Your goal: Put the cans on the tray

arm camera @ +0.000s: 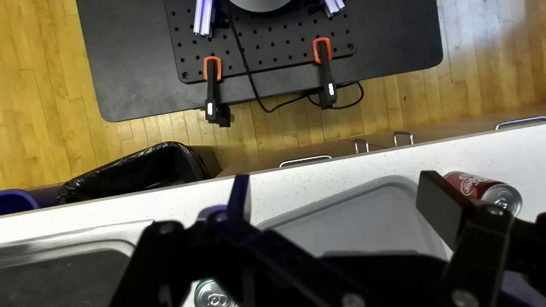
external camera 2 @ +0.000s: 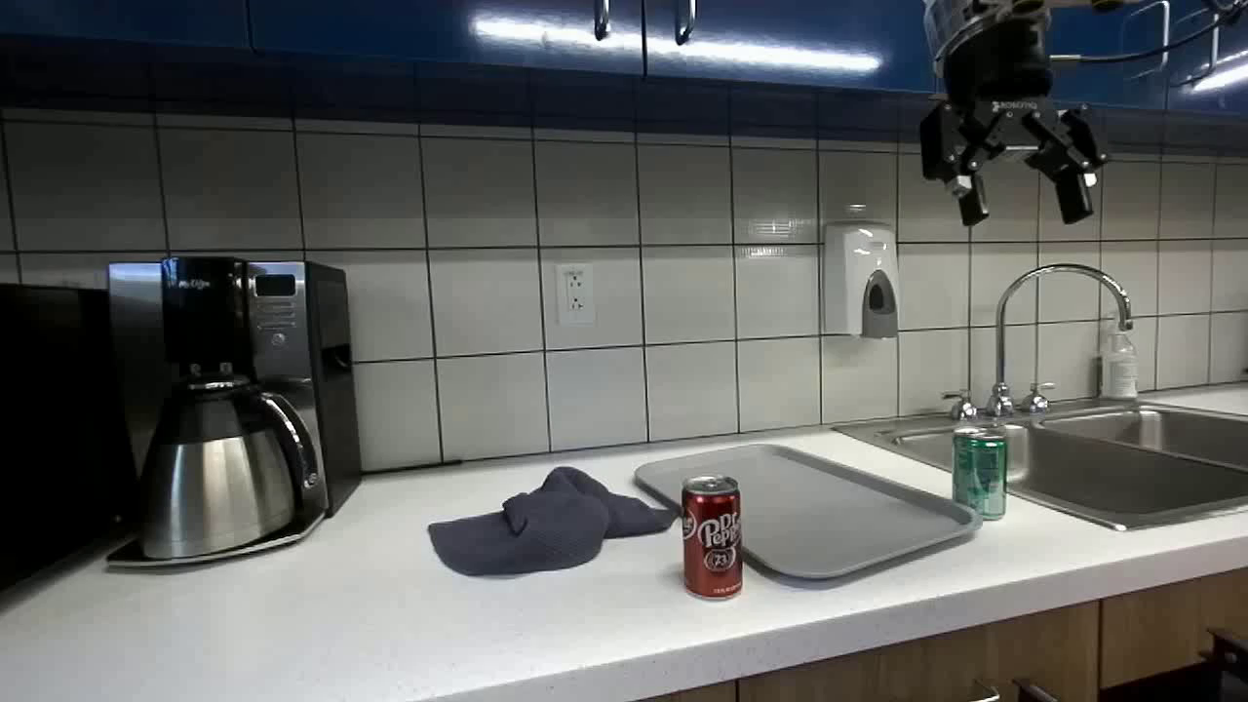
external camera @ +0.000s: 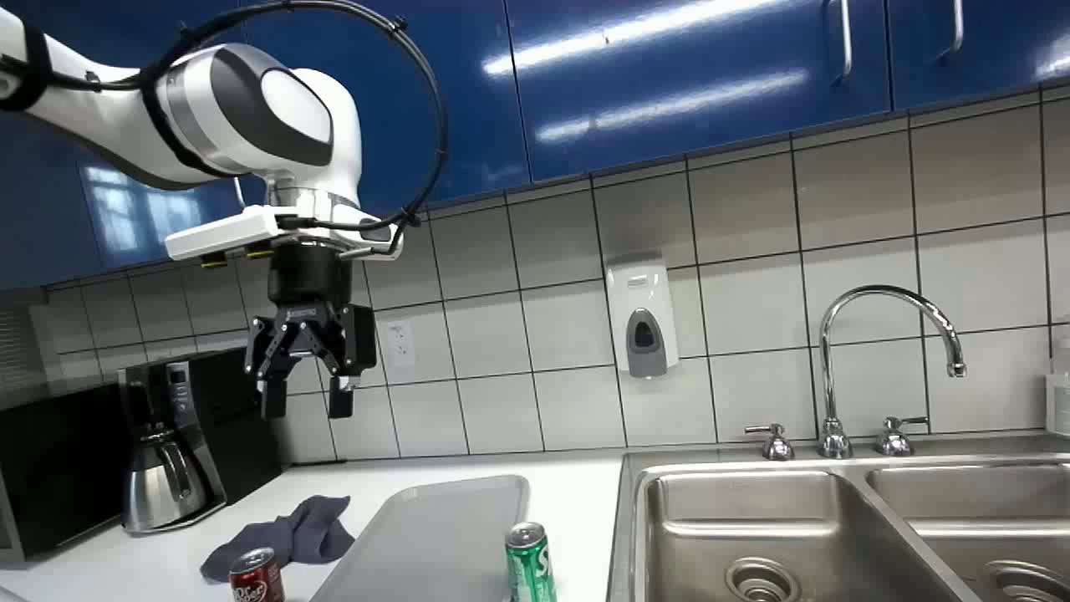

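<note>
In an exterior view, the gripper (external camera: 307, 400) hangs well above a white counter (external camera: 577, 502), fingers spread apart, beneath blue cabinets (external camera: 669, 84). In an exterior view, the red can (external camera 2: 712, 536) stands upright just beside the gray tray (external camera 2: 829, 507), a strip of counter separating it from the front edge; the green can (external camera 2: 980, 478) stands upright off the opposite side, between tray and sink (external camera 2: 1121, 478). A dark cloth (external camera 2: 556, 531) lies near the tray, well apart from the coffee maker (external camera 2: 234, 458). In the wrist view, the spread fingers frame part of the tray, whose rim sits back from the counter's edge.
</note>
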`<state>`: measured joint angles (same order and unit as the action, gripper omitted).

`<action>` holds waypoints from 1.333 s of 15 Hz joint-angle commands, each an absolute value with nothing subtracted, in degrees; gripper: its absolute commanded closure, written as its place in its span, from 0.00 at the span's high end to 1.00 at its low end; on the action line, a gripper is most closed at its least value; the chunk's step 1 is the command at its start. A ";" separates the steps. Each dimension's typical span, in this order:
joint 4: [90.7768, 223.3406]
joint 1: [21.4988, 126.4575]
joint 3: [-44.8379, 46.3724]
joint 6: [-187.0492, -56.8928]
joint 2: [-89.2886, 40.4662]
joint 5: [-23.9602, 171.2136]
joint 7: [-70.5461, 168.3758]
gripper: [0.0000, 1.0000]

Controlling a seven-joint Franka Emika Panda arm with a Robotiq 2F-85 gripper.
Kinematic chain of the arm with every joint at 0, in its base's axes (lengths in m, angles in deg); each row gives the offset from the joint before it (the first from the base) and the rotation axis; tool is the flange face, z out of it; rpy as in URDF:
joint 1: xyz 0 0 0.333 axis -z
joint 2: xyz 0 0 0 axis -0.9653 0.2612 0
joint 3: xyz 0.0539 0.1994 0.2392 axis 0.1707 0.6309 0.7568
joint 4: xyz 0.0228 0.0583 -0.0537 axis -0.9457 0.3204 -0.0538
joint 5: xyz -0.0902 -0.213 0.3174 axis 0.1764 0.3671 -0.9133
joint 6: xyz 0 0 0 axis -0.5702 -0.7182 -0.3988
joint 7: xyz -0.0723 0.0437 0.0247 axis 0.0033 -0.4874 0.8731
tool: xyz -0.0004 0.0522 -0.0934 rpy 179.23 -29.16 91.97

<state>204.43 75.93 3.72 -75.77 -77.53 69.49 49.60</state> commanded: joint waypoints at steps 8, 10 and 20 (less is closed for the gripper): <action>204.35 76.29 3.99 -75.71 -77.42 69.37 49.78 1.00; 204.34 76.29 3.99 -75.71 -77.42 69.37 49.78 1.00; 209.20 70.80 11.14 -80.09 -79.20 65.69 47.28 1.00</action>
<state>206.54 72.65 8.65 -77.30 -77.73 67.76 49.38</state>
